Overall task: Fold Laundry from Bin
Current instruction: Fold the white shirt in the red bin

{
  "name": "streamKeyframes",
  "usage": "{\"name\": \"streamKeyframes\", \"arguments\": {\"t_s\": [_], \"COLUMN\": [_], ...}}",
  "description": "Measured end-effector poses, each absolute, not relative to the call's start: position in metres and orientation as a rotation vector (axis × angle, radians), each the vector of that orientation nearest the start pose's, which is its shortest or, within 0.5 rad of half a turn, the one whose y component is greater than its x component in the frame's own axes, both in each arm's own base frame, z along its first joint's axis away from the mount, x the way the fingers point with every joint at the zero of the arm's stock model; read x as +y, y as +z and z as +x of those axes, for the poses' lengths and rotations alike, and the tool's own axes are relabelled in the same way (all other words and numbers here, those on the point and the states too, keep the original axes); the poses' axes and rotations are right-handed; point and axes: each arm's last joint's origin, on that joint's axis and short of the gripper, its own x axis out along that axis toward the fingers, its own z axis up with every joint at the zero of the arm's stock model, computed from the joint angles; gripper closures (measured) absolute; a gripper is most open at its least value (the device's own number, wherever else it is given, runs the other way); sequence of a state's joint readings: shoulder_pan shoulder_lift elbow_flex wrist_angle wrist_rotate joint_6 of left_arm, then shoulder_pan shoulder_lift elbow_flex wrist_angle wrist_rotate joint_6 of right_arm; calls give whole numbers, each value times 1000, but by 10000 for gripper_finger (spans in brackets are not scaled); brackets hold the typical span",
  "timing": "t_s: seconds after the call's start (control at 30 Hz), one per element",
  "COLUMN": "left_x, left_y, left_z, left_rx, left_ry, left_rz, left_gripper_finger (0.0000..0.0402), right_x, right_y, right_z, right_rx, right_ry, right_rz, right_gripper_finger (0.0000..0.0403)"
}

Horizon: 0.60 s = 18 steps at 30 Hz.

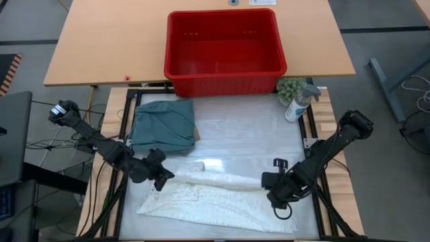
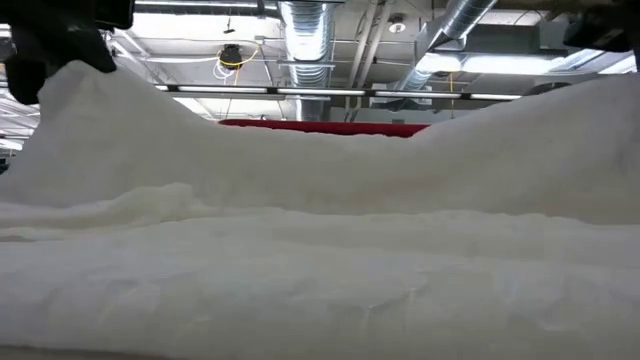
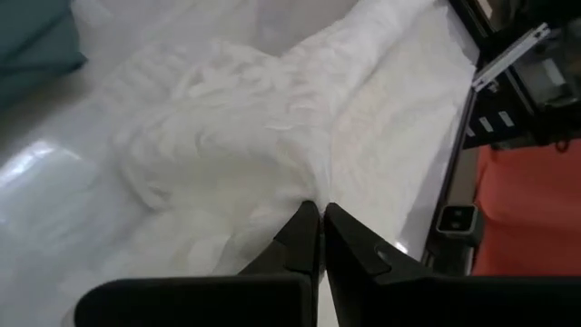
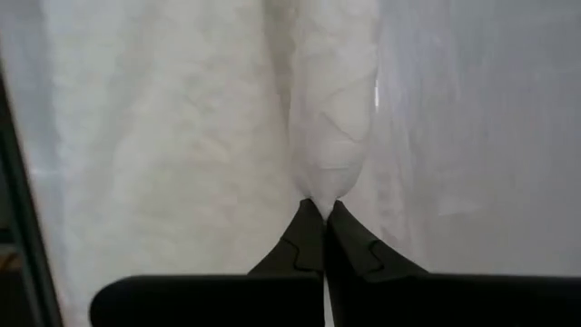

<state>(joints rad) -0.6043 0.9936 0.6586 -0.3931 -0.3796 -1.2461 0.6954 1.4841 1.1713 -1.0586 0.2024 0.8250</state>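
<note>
The white garment (image 1: 215, 202) lies spread over the near half of the table, and its far edge is raised into a ridge (image 1: 215, 178) between my two grippers. My left gripper (image 1: 163, 176) is shut on the ridge's left end, and my right gripper (image 1: 274, 195) is shut on its right end. A dark teal garment (image 1: 161, 124) lies folded flat at the far left of the table, with a sliver of beige cloth (image 1: 196, 134) at its right edge. The red bin (image 1: 224, 50) stands beyond the table's far edge. My left gripper pinches a gathered bit of the white garment (image 3: 304, 193) between its two fingertips, slanting down from the table's left. The cloth rises to a peak (image 2: 75, 65) at the fingers and falls away slack onto the table. My right gripper pinches a narrow bunched fold of the white garment (image 4: 325, 182) between its fingertips, coming from above and pointing steeply down. The fold runs away from the fingers as a rolled strip. The cloth is raised here (image 2: 610, 90), and its lower part lies on the table.
A spray bottle (image 1: 297, 106) and a small green plant (image 1: 290, 87) stand at the table's far right corner, beside the bin. The glossy table top (image 1: 235, 138) shows bare between the teal garment and the bottle. Black frame rails (image 1: 309, 134) border the table.
</note>
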Motion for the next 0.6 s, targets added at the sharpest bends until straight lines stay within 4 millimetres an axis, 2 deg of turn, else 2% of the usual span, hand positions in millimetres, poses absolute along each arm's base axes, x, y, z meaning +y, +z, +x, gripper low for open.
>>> {"name": "streamKeyframes", "arguments": {"t_s": [0.27,0.6], "left_x": [-119,-131], "left_y": [239,236], "left_z": [158,151], "left_rx": [658,682], "left_ry": [178,149], "left_rz": [-891,-896], "left_gripper_finger": [401,401], "right_x": [183,204], "right_y": [250,235], "right_z": [215,212], "right_rx": [1214,1252], "right_ry": [-66,-28], "right_rz": [150,143], "right_gripper_finger": [384,384]}}
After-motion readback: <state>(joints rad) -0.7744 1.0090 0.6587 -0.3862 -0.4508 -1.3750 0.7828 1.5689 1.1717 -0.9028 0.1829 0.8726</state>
